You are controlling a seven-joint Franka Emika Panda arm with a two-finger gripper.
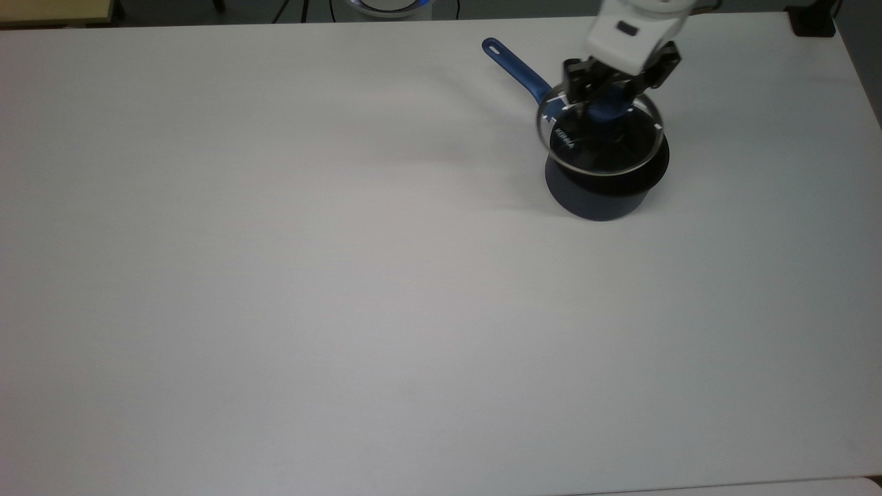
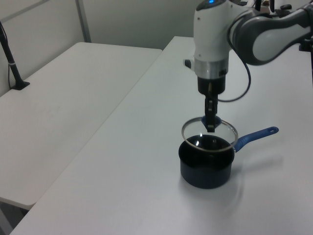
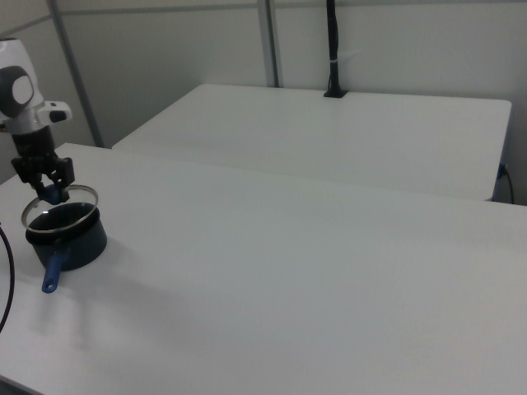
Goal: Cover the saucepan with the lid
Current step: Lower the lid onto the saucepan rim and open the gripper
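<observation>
My gripper (image 1: 608,103) is shut on the blue knob of the lid (image 1: 586,148), a clear glass disc with a thin metal rim and white lettering. The lid hangs just above the saucepan (image 1: 599,196), a dark round pot whose long blue handle (image 1: 517,67) points to the top view's upper left. In the top view the lid sits a little up and left of the pan's opening. From the left view, the gripper (image 2: 210,126) holds the lid (image 2: 222,133) slightly over the saucepan (image 2: 205,171). In the right view, gripper (image 3: 51,192), lid (image 3: 72,206) and saucepan (image 3: 78,243) stand at the far left.
The white table (image 1: 344,275) stretches wide and bare to the top view's left and bottom. A second white table (image 2: 63,98) stands beside it, with a black post (image 2: 10,58) clamped to it. A small black object (image 1: 813,21) sits at the top view's upper right corner.
</observation>
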